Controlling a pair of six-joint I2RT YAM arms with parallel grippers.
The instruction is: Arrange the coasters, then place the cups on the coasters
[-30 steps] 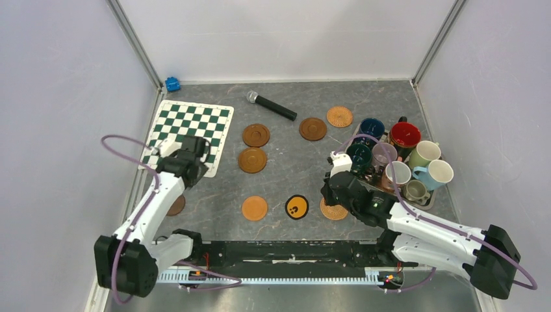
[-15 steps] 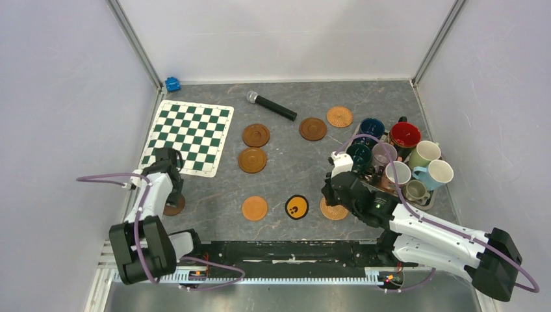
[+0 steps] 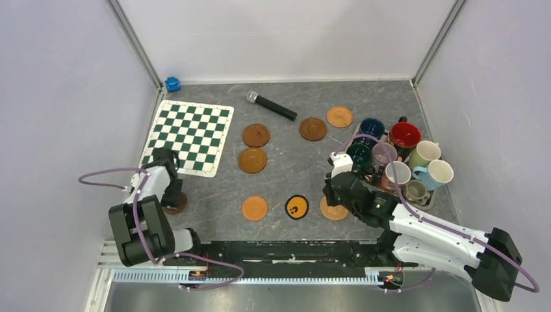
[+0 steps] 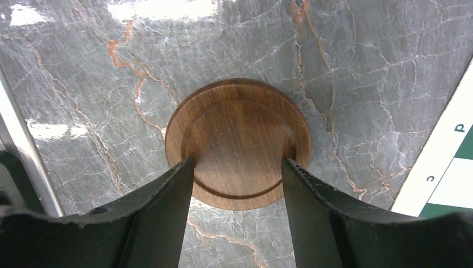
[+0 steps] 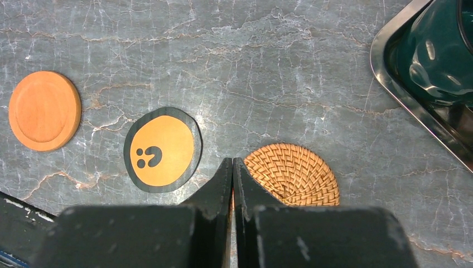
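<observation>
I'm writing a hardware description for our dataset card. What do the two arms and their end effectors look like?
Both the left arm and right arm have white link shells, black joint housings and a looping purple cable. The left end effector and right end effector each carry two matte black, tapering fingers.

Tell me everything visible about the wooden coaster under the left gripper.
The wooden coaster is a round mid-brown disc with fine grain, a raised rim and a shallow grooved recess. It lies flat on the grey veined table near its left edge, clear of the chequered mat. The left gripper hangs over it, jaws open, both fingertips inside its outline; whether they touch the wood cannot be told.
</observation>
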